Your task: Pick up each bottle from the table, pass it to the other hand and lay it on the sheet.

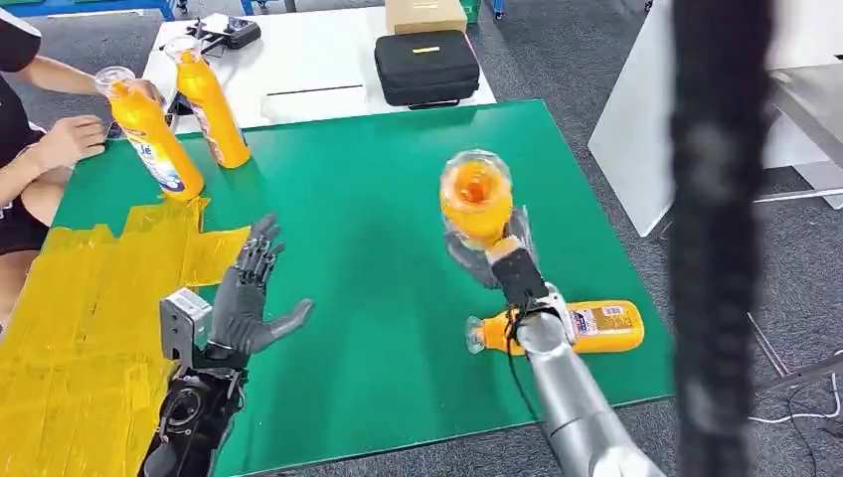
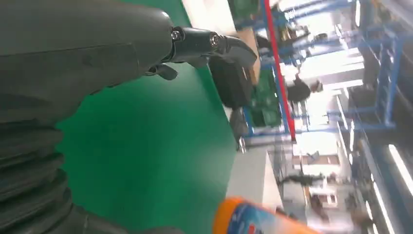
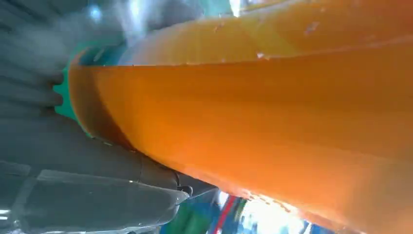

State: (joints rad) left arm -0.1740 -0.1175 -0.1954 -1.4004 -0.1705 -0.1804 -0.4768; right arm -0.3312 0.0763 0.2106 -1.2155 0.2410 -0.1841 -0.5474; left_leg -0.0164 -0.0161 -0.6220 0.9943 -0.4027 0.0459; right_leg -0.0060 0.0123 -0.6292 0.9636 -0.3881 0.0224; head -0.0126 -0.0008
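No legible text — bottle labels (image 1: 604, 321) blurred

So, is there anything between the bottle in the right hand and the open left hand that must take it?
Nothing visible. The right hand holds an orange bottle above the green mat. The left hand waits open near the yellow sheet, with bare mat between them. Another orange bottle lies behind the right arm, off that path.

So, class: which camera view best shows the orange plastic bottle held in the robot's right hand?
The head view: the orange plastic bottle shows mouth-on, partly hidden, raised in the right hand. The right wrist view shows just a blurred orange side; the left wrist view catches an orange bottle's edge, unclear which.
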